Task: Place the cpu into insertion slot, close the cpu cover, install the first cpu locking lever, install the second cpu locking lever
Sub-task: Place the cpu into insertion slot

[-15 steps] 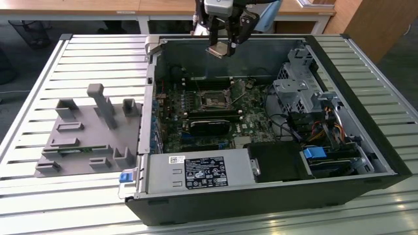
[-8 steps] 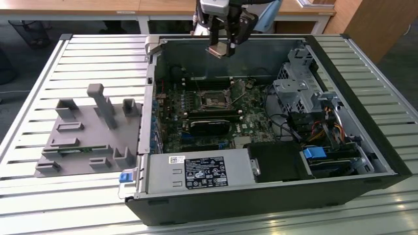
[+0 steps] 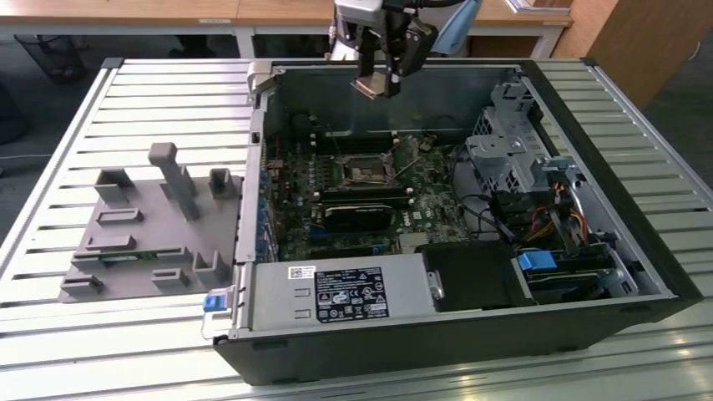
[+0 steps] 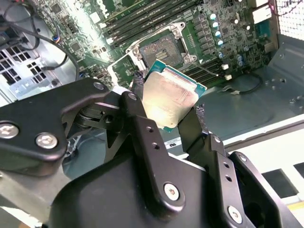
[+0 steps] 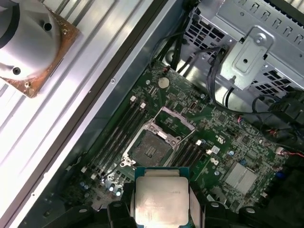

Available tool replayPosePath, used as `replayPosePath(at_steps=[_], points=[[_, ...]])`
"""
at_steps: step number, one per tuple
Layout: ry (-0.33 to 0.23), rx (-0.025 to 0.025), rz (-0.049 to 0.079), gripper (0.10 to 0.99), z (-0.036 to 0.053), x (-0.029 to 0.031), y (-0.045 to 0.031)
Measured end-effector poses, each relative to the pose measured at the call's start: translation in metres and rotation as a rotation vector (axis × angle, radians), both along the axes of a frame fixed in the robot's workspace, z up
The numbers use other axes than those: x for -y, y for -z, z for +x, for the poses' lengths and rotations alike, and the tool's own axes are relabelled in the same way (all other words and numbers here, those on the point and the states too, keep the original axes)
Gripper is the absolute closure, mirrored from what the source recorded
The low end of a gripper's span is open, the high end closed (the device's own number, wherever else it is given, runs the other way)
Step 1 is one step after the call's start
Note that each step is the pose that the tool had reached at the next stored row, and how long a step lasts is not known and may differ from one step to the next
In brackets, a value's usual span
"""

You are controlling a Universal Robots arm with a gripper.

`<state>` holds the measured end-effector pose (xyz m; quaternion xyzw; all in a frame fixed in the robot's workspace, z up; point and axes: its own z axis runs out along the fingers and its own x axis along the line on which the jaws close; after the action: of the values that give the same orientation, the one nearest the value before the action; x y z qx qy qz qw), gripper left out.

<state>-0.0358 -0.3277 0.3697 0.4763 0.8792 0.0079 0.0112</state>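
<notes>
My gripper (image 3: 382, 83) hangs above the open computer case, over its back wall, shut on the cpu (image 3: 373, 87). Both wrist views show the cpu (image 4: 171, 97) (image 5: 161, 199), a flat square chip with a dull silver top and a green edge, pinched on two opposite sides by the black fingers (image 4: 137, 92). The insertion slot (image 5: 151, 148) (image 4: 164, 50) (image 3: 362, 170) is a square black recess on the green motherboard, bare and below the chip at some distance. The cpu cover (image 5: 175, 121) is flipped open beside the slot.
The black case (image 3: 446, 342) lies open on a slatted metal table (image 3: 167, 92). Inside are empty memory slots (image 5: 116, 137), a labelled power supply (image 3: 340, 294), a drive cage (image 3: 513, 146) and cables (image 3: 557, 221). A grey fixture plate (image 3: 145, 225) with posts sits at the exterior view's left.
</notes>
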Motion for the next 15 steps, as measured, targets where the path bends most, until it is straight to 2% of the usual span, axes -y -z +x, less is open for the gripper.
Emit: replayPosePath(at_steps=[15], points=[[0.155, -0.0001, -0.003, 0.545, 0.0000, -0.0014, 0.0012]])
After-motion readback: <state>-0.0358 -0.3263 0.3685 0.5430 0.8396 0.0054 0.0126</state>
